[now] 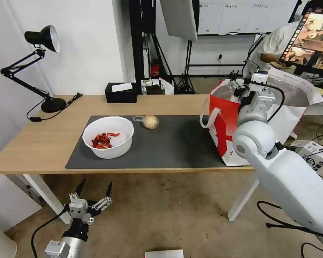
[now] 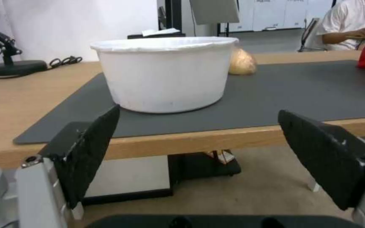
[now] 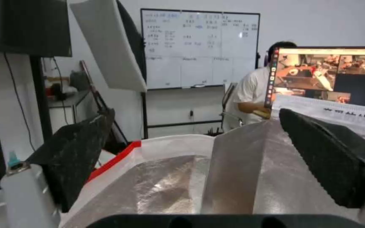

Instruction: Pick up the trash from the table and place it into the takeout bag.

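A: From the head view, where do the hands stand?

B: The left hand [image 1: 94, 189] hangs low in front of the long light-wood tabletop [image 1: 32, 143], below its near edge, fingers spread wide and holding nothing. The right hand [image 1: 240, 86] is raised over the mouth of the large boxy red-and-white takeout bag with silver foil lining [image 1: 222, 125], which stands at the right end of the dark grey rectangular mat [image 1: 176, 143].

A: And the trash?

B: A white round bowl of red crayfish shells [image 1: 108, 137] sits on the left part of the mat. A beige onion-like ball [image 1: 150, 121] lies near the mat's far edge, just beyond the bowl. A black tissue box [image 1: 121, 92] rests farther back.

A: The left wrist view?

B: The left hand's [image 2: 199, 136] black fingers [image 2: 93, 148] are far apart and empty, level with the tabletop's edge. The bowl [image 2: 165, 76] stands ahead on the mat [image 2: 296, 91], the ball [image 2: 241, 61] behind it.

A: The right wrist view?

B: The right hand [image 3: 195, 142] is wide open with nothing between its pads [image 3: 330, 155], poised above the bag's [image 3: 169, 180] foil interior.
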Available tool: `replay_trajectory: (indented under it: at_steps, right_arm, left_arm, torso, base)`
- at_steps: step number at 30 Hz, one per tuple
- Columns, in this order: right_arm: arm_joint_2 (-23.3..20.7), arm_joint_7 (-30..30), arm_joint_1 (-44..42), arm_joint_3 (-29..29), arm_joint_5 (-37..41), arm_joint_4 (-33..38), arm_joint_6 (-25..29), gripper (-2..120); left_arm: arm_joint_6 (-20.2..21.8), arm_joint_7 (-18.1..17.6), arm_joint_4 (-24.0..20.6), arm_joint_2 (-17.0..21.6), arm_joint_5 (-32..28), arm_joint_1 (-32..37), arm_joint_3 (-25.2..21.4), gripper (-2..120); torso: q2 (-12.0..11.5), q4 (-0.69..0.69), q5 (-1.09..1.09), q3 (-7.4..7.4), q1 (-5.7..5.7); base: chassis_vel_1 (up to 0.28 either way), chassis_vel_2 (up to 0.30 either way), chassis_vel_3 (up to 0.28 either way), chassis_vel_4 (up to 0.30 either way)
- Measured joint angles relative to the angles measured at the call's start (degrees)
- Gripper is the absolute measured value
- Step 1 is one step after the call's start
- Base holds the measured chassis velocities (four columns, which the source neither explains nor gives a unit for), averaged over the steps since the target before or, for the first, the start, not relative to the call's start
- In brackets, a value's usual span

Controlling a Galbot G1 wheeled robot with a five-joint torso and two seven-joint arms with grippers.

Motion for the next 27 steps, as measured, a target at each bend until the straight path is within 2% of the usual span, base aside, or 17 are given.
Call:
replay_trajectory:
  at_steps: [4,8,9,12,13,16,17,20,21,27]
  right_arm:
    - [0.0,-2.3,-0.7,0.4,1.3,1.2,2.1,100]
    - [-0.8,-11.5,-2.6,0.9,4.8,5.4,7.0,100]
    - [-0.8,-11.5,-2.6,0.9,4.8,5.4,7.0,100]
    - [-3.7,-24.7,-8.6,2.1,6.8,10.4,10.8,100]
    - [-3.7,-24.7,-8.6,2.1,6.8,10.4,10.8,100]
    - [-6.3,-35.7,-16.7,4.8,6.3,13.2,13.2,100]
    - [-6.3,-35.7,-16.7,4.8,6.3,13.2,13.2,100]
    - [-7.8,-41.8,-24.3,6.3,3.0,15.0,16.8,100]
    - [-7.8,-41.8,-24.3,6.3,3.0,15.0,16.8,100]
    - [-7.4,-45.0,-36.1,7.9,-5.3,14.5,24.7,100]
  left_arm:
    - [0.0,0.0,-0.3,-0.3,0.0,0.1,-0.1,100]
    - [-0.4,0.0,-0.4,-0.8,0.3,0.2,-0.2,100]
    - [-0.4,0.0,-0.4,-0.8,0.3,0.2,-0.2,100]
    - [-0.7,0.0,-0.4,-1.2,0.3,0.0,-0.2,100]
    - [-0.7,0.0,-0.4,-1.2,0.3,0.0,-0.2,100]
    - [-0.9,0.1,-0.4,-1.3,0.3,-0.1,-0.1,100]
    - [-0.9,0.1,-0.4,-1.3,0.3,-0.1,-0.1,100]
    - [-1.1,0.1,-0.4,-1.2,0.3,-0.3,-0.2,100]
    - [-1.1,0.1,-0.4,-1.2,0.3,-0.3,-0.2,100]
    - [-1.3,0.2,-0.3,-1.2,0.5,-0.5,-0.1,100]
  torso:
    - [0.0,0.00,0.00,0.00,0.00]
    - [0.0,0.01,-0.01,0.00,0.00]
    - [0.0,0.01,-0.01,0.00,0.00]
    - [0.0,0.01,0.00,0.00,0.00]
    - [0.0,0.01,0.00,0.00,0.00]
    - [0.0,0.00,0.01,0.00,0.00]
    - [0.0,0.00,0.01,0.00,0.00]
    - [0.0,0.00,0.00,-0.01,-0.01]
    - [0.0,0.00,0.00,-0.01,-0.01]
    - [0.0,0.00,0.00,-0.01,-0.01]
  base:
    - [0.000,0.000,0.000,0.000]
    - [0.000,0.000,0.000,0.000]
    - [0.000,0.000,0.000,0.000]
    - [0.000,0.000,0.000,0.000]
    - [0.000,0.000,0.000,0.000]
    - [0.000,0.000,0.000,0.000]
    - [0.000,0.000,0.000,0.000]
    - [0.000,0.000,0.000,0.000]
    - [0.000,0.000,0.000,0.000]
    - [0.000,0.000,0.000,0.000]
